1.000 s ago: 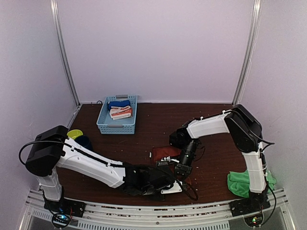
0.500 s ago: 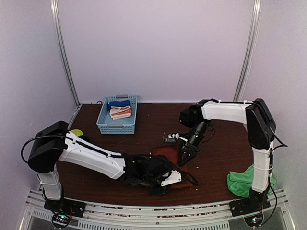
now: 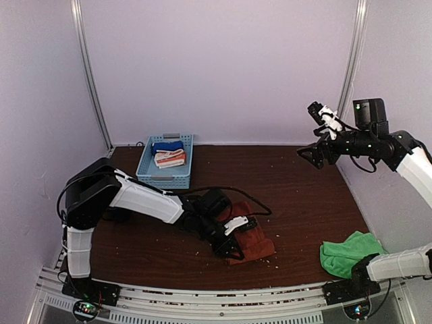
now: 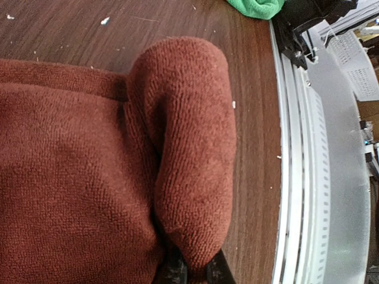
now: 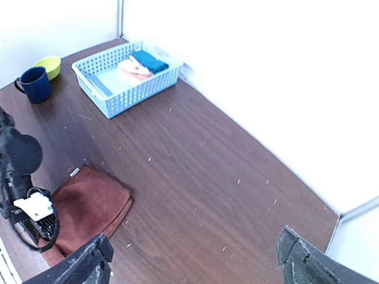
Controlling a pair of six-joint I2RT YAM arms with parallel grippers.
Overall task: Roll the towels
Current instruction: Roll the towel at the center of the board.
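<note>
Left wrist view shows the left pincer [image 4: 190,271] pinched shut on a rolled fold of the rust towel [image 4: 77,177], with the fold running toward 12 o'clock, a grip the top view hides. The right pincer [image 3: 314,135] hangs high at 2 o'clock, wide open and empty. The rust towel sits near 6 o'clock on the tabletop [image 3: 297,196], closest to the left arm, and the green towel [image 3: 345,252] lies at 5 o'clock.

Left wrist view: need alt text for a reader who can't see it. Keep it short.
A rust-brown towel fills most of the frame, one edge curled over thickly and pinched at the bottom by the shut left tool. The dark wood table shows beyond it, with a corner of a green towel at the top and a metal rail along the right.
</note>
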